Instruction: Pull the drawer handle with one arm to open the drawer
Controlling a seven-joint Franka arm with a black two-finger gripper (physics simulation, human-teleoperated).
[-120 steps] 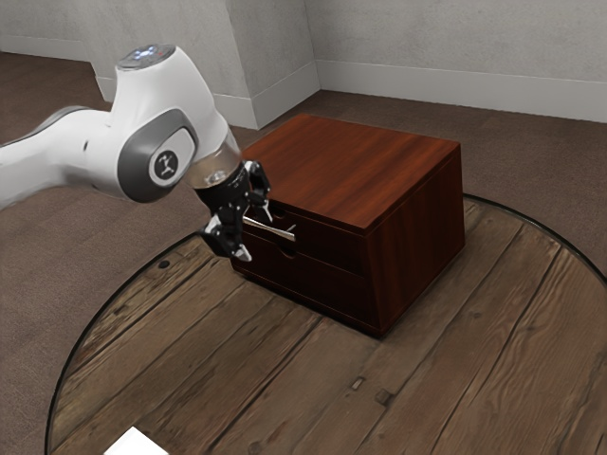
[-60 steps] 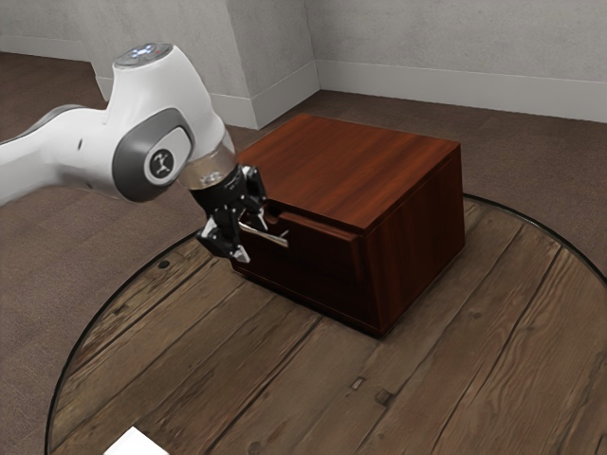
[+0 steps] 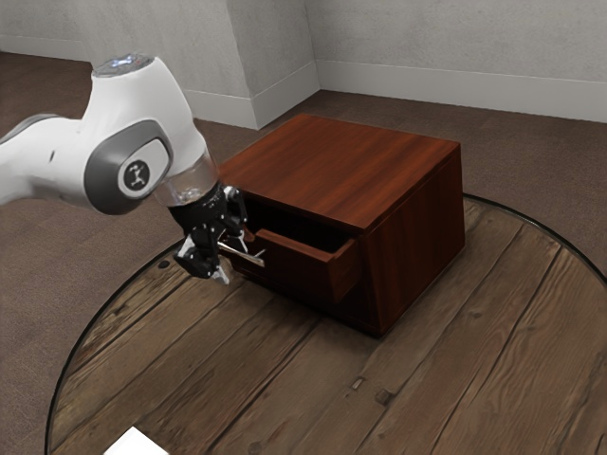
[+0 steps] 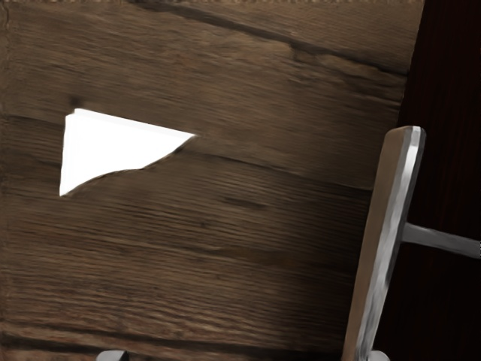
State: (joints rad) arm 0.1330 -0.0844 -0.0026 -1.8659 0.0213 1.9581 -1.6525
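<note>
A dark red wooden cabinet [image 3: 365,175] stands on the round plank table [image 3: 313,379]. Its upper drawer [image 3: 302,263] is slid partly out toward the exterior view's left, with a dark gap behind its front. My black gripper [image 3: 226,248] hooks the drawer's metal bar handle [image 3: 243,253] with one finger, its fingers wide apart. In the wrist view the handle [image 4: 385,241] runs as a bright bar beside the dark drawer front [image 4: 443,150], with the table planks beyond it.
A white flat thing [image 3: 135,443] lies at the table's near edge and appears in the wrist view as a white patch [image 4: 105,147]. The table's dark rim [image 3: 85,332] curves around the cabinet. Grey walls rise behind.
My gripper has moved toward the exterior view's left with the handle, and the upper drawer has slid out from nearly flush to clearly open.
</note>
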